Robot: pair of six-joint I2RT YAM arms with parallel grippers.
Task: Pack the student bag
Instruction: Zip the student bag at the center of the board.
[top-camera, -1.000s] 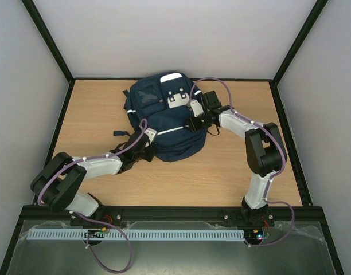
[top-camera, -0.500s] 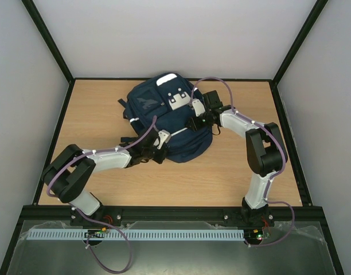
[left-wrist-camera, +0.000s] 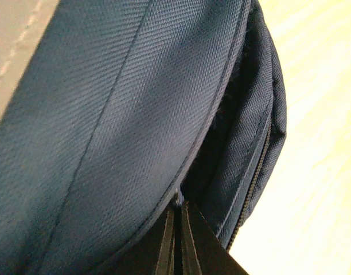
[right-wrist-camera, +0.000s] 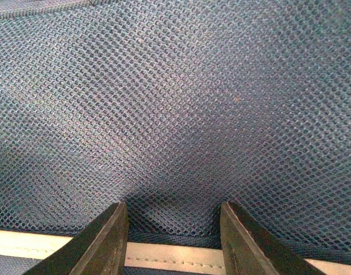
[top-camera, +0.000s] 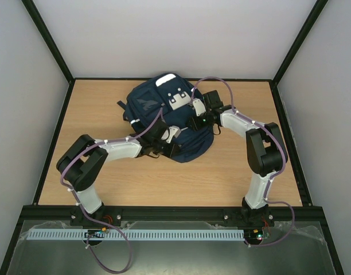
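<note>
Student bag (top-camera: 164, 117) flat, long axis near-to-far; left claw (left-wrist-camera: 176, 207) pinching its seam, right claw (right-wrist-camera: 172, 215) parted against mesh.

matt woven navy cloth student bag (top-camera: 164, 117), mesh side; wood-grain table (top-camera: 233, 172)

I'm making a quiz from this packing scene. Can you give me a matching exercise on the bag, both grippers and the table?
Things:
1. large navy blue fabric backpack
2. left gripper
3. right gripper
4. light wooden table

States:
A. fingers apart against blue mesh
B. bears the bag
C. fingers shut at a seam
D. lies between both arms

Pairs: 1-D, 2-C, 3-A, 4-B
</note>
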